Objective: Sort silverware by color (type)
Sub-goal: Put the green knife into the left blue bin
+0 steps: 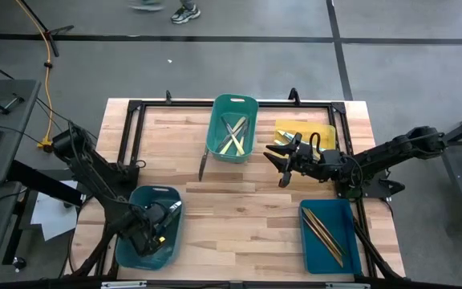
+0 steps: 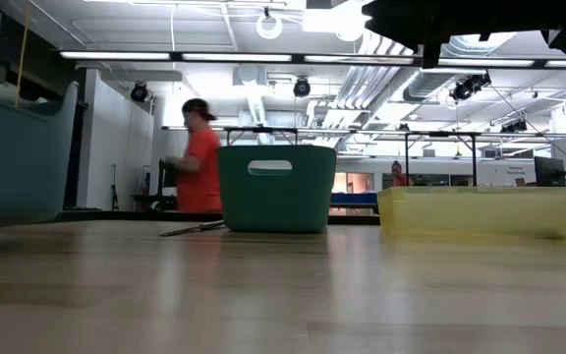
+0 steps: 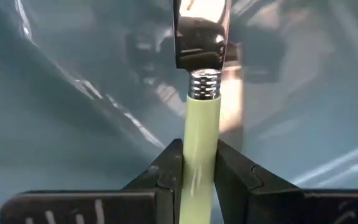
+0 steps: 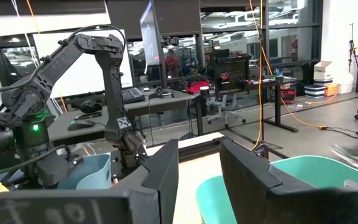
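My left gripper (image 3: 199, 155) is inside the light blue bin (image 1: 135, 250) at the table's near left corner, shut on a knife with a pale yellow-green handle (image 3: 201, 118). My right gripper (image 1: 278, 166) is open above the table, between the teal bin (image 1: 217, 132) and the yellow bin (image 1: 295, 128), and touches nothing. Several utensils (image 1: 233, 136) lie in the teal bin. Golden-brown-handled ones (image 1: 323, 229) lie in the blue bin at the near right. A dark knife (image 1: 203, 165) lies flat on the table left of the teal bin. My left gripper pinches the knife's pale yellow-green handle (image 3: 199, 168) between its two fingers (image 3: 166, 171), well below the ribbed metal collar (image 3: 205, 84). The knife runs on straight ahead of the fingers, blade (image 3: 201, 37) foremost, over the bin's inside. Whether the blade touches the bin, I cannot tell.
A black frame (image 1: 135, 108) runs along the table's far and side edges. Bare wood (image 1: 239, 209) lies between the bins. In the low view a person in a red shirt (image 2: 200, 162) stands in the room beyond the table. The left arm (image 4: 98, 74) shows in the right wrist view.
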Tool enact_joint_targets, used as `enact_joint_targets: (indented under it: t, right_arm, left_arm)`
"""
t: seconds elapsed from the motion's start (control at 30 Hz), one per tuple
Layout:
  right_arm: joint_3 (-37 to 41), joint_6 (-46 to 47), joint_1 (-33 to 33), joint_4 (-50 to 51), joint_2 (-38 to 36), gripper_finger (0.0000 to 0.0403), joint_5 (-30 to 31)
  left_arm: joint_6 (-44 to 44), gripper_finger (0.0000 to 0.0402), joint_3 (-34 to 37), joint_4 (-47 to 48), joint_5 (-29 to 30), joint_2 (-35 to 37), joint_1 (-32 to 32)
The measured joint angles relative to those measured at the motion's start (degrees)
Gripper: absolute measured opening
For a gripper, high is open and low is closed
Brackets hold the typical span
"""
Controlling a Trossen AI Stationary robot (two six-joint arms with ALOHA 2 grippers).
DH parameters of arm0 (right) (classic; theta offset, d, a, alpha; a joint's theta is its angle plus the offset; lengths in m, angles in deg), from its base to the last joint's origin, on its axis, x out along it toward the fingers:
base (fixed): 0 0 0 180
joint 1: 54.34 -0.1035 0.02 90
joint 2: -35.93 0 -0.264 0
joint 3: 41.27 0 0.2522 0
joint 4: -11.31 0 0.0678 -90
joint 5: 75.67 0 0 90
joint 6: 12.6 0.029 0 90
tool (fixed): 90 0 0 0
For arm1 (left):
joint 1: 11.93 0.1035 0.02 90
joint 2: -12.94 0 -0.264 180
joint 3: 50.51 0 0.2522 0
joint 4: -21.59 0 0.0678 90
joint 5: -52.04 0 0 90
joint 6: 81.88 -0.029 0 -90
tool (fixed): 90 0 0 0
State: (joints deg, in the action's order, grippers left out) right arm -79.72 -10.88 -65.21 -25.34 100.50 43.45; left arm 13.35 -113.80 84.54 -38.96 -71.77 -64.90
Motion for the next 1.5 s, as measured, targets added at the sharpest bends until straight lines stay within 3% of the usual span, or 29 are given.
enact_joint_targets:
  t: [0.27,0.53,0.9,1.2,1.37,1.5]
  right_arm:
    - [0.0,0.0,0.0,0.0,0.0,0.0114,0.0]
    - [0.0,0.0,0.0,0.0,0.0,0.0114,0.0]
    - [0.0,0.0,0.0,0.0,0.0,0.0114,0.1]
    - [0.0,-0.1,0.0,0.0,0.0,0.0114,0.2]
    - [0.0,-0.2,0.0,0.0,0.0,0.0114,0.2]
    - [0.0,-0.2,0.0,0.0,0.0,0.0114,0.2]
  left_arm:
    - [-2.4,0.0058,0.1,-0.1,0.0,-1.0,1.0]
    - [-2.5,0.0104,0.1,-0.2,0.4,-1.0,1.8]
    - [-2.6,0.0098,-1.0,0.6,0.0,1.4,2.9]
    - [-10.2,0.0093,-1.2,0.7,0.3,8.3,6.4]
    - [-17.0,0.0093,-1.2,-1.6,6.2,16.4,9.3]
    - [-28.0,0.0093,-1.2,-6.3,16.2,24.0,11.5]
